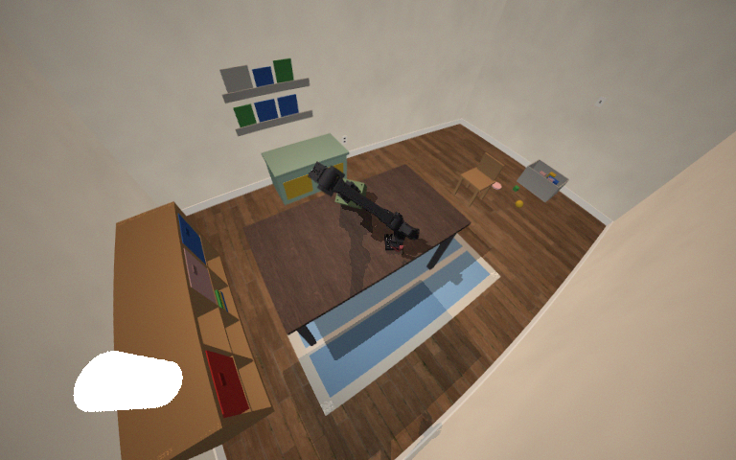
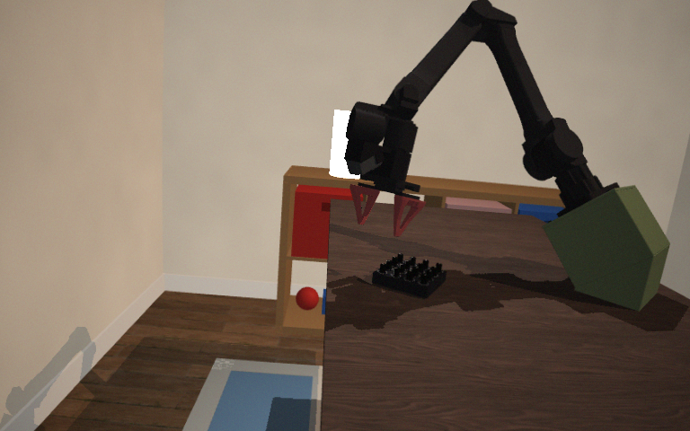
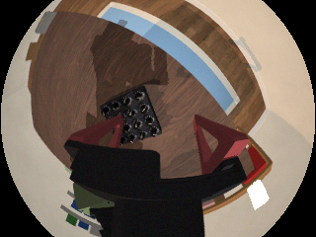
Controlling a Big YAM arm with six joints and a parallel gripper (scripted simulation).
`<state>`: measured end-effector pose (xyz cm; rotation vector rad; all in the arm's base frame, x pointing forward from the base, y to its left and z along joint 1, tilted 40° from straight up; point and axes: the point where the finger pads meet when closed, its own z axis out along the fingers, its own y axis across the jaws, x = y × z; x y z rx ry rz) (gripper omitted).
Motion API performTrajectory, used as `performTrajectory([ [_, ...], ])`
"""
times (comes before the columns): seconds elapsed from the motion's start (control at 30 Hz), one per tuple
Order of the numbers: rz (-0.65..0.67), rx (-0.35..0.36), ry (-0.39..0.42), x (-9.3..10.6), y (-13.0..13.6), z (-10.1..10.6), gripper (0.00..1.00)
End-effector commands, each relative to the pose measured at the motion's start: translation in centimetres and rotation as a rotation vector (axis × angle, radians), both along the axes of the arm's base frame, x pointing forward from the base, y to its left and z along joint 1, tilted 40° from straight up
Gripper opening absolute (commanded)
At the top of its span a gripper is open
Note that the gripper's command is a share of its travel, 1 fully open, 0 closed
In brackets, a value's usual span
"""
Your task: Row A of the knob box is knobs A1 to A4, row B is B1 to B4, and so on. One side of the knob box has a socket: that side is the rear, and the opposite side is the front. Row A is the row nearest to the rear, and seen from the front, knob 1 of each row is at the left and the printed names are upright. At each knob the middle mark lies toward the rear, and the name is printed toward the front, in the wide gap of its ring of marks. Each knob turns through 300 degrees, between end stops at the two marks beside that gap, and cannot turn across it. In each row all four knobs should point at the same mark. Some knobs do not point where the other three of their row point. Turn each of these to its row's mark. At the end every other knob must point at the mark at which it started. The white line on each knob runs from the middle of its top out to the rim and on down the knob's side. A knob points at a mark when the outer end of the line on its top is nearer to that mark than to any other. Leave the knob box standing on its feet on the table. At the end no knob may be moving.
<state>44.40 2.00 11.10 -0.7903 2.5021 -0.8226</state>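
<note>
Hanging above the dark wooden counter (image 1: 304, 244) (image 2: 499, 363) (image 3: 64, 74) at the end of the black arm (image 1: 366, 202) (image 2: 517, 74), with jaws released and red triangular fingers (image 1: 401, 247) (image 2: 397, 210) spread wide. Pointing downward, well above the black knob box (image 1: 390, 241) (image 2: 410, 280) (image 3: 143, 118) (set upright on the counter, with knobs facing up toward the jaws). In the wrist view, seen beyond the jaws and off toward the left-hand fingertip, partly hidden behind it. Seen apart from the jaws in the exterior view, below and slightly right of them (knob pointer lines too small to read).
</note>
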Motion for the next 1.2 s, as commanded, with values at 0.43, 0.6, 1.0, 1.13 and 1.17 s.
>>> performTrajectory([
  [0.43, 0.160, -0.251, 0.302, -5.7, 0.3, -5.6, 1.00],
  [0.6, 0.158, -0.244, 0.277, -5.5, 0.4, -4.9, 1.00],
  [1.0, 0.156, -0.243, 0.278, -5.5, 0.4, -5.0, 1.00],
  [1.13, 0.156, -0.243, 0.278, -5.5, 0.4, -5.0, 1.00],
  [1.17, 0.156, -0.243, 0.278, -5.5, 0.4, -5.0, 1.00],
])
